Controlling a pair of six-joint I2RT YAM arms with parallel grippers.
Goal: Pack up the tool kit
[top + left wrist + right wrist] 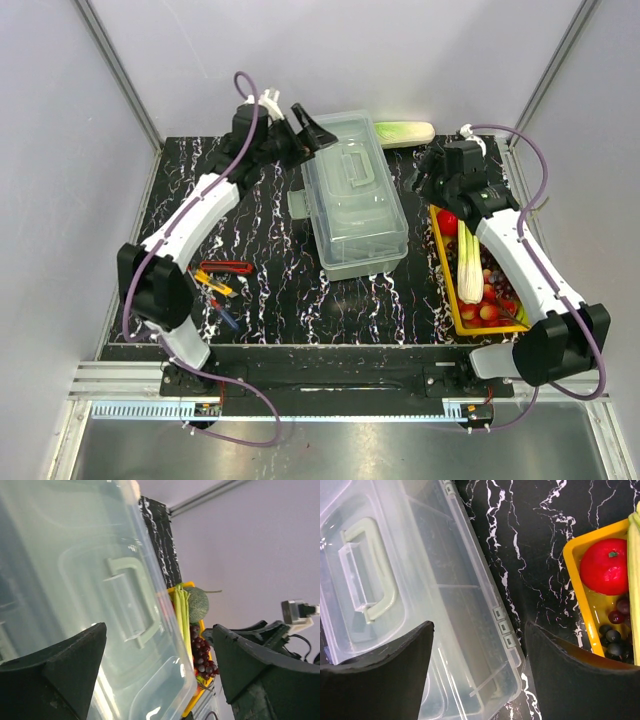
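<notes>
The large rectangular translucent grey plastic tool box (pixel 358 215) stands about mid-way across the black white-veined table (pixel 260 300). Its lid is down and the pale green lid handle (pixel 352 168) lies flat on top.

The left claw (pixel 311 126) hovers at the box's far left corner, spread wide and holding nothing. In its wrist view the lid and handle fill only part of the space between the two black fingers (pixel 60 670). Whether they touch the plastic I cannot tell from that angle.

The right claw (pixel 421 176) hangs just beside the box's right long side, between the box and the yellow plastic tray (pixel 592 607). It too is released and empty. Its wrist view shows the box's hinged edge below the gap, with one finger over the lid and the other over bare table and the tray's corner. A round red fruit (pixel 605 566) sits in that end of the tray.

Left of the box and well apart from it, near the left arm's elbow, lie red-handled pliers (pixel 226 267). Beside them are a few small yellow- and blue-handled tools (pixel 215 285), probably screwdrivers. All of them are outside the closed box.
</notes>
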